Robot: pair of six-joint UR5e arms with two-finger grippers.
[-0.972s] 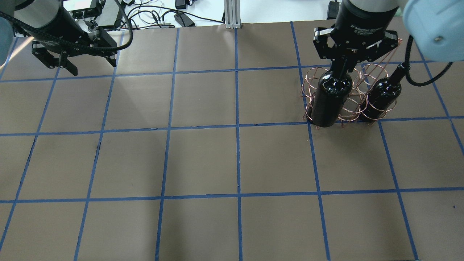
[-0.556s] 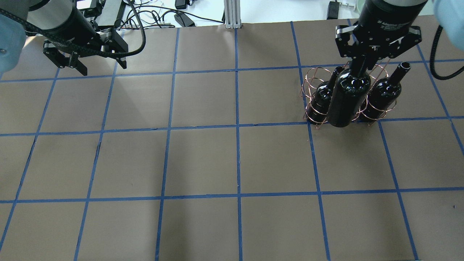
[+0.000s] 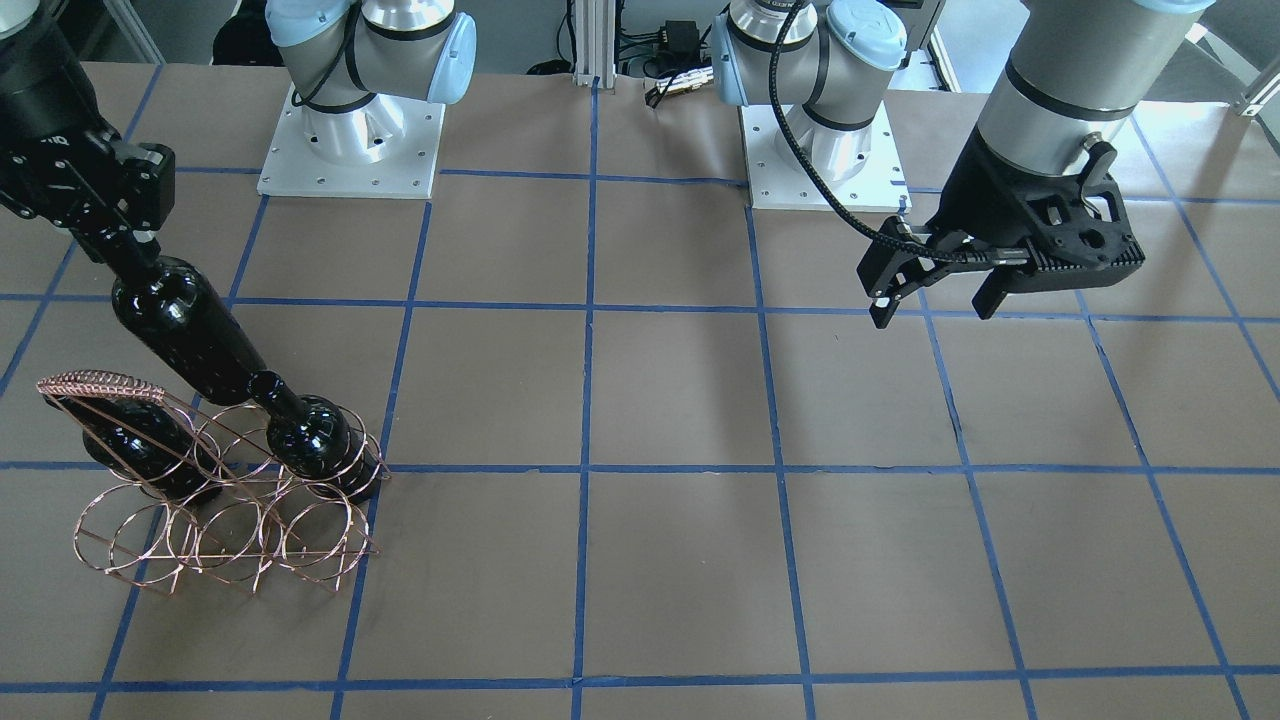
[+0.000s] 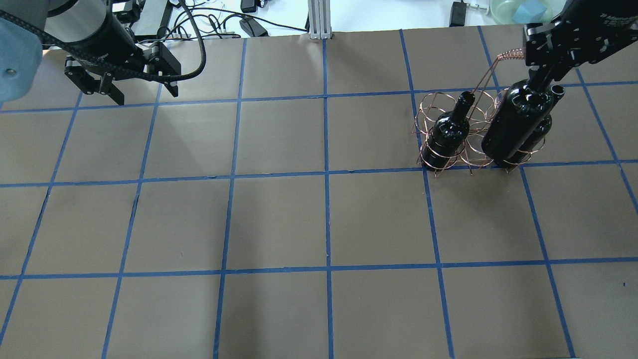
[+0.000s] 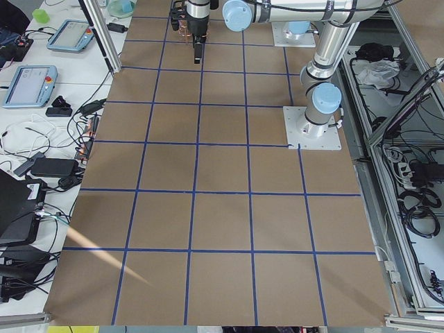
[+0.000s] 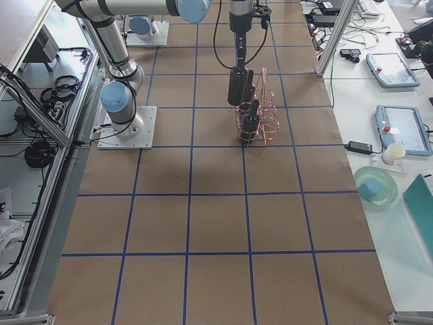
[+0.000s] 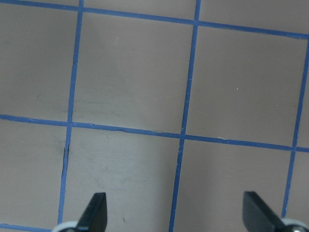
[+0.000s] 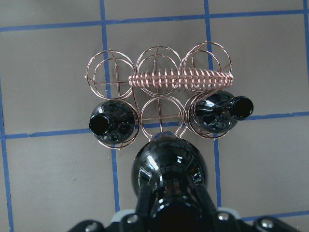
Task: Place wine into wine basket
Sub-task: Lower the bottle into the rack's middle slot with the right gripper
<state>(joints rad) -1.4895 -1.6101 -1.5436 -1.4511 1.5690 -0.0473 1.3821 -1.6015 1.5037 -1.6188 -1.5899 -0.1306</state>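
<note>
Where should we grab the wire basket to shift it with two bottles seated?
By the braided handle, from straight above, jaws closing across its narrow width. It arches lengthwise over the wine basket and rises above the seated bottles, so it's exposed; the rings are thin wire, likely poor to pinch. The left gripper is open and free; the right gripper holds the wine.

A robotics lab: grid-taped table (image 4: pixel 274 224), teach pendants (image 6: pixel 388 70), loose cables (image 5: pixel 28 142).
</note>
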